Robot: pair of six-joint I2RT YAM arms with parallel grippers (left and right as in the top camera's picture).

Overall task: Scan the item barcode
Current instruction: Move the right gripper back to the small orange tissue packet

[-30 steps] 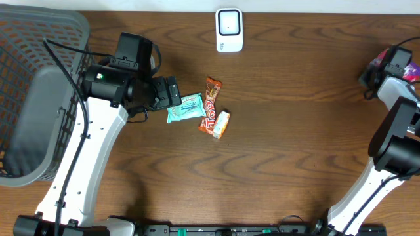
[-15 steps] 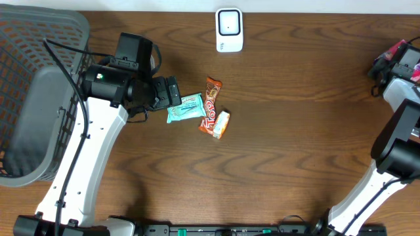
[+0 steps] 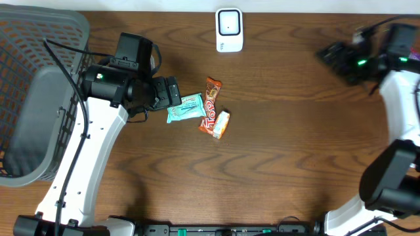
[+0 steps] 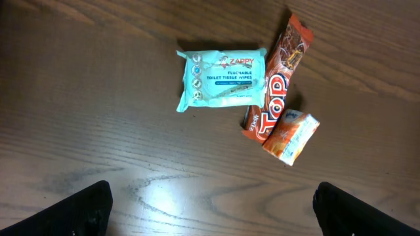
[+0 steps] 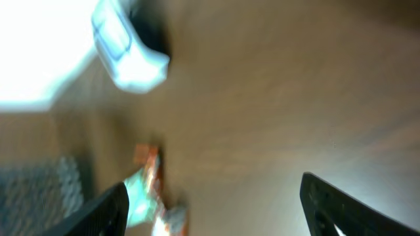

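Three items lie together mid-table: a teal wipes pack point(image 3: 186, 109) point(image 4: 222, 78), a brown-orange "Top" bar point(image 3: 210, 105) point(image 4: 275, 78) and a small orange packet point(image 3: 222, 124) point(image 4: 291, 136). A white scanner point(image 3: 229, 29) point(image 5: 128, 56) stands at the far edge. My left gripper point(image 3: 174, 92) point(image 4: 211, 206) hovers open just left of the wipes pack, holding nothing. My right gripper point(image 3: 328, 55) point(image 5: 216, 203) is at the far right, pointing left toward the scanner, open and empty. Its wrist view is blurred by motion.
A grey mesh basket point(image 3: 39, 98) fills the left end of the table. Bare wood lies between the items and the right arm.
The right arm has swung in from the table's right edge toward the scanner and its jaws have opened. The pink thing it held still shows a little at the right edge, behind the arm. The left arm has not moved.
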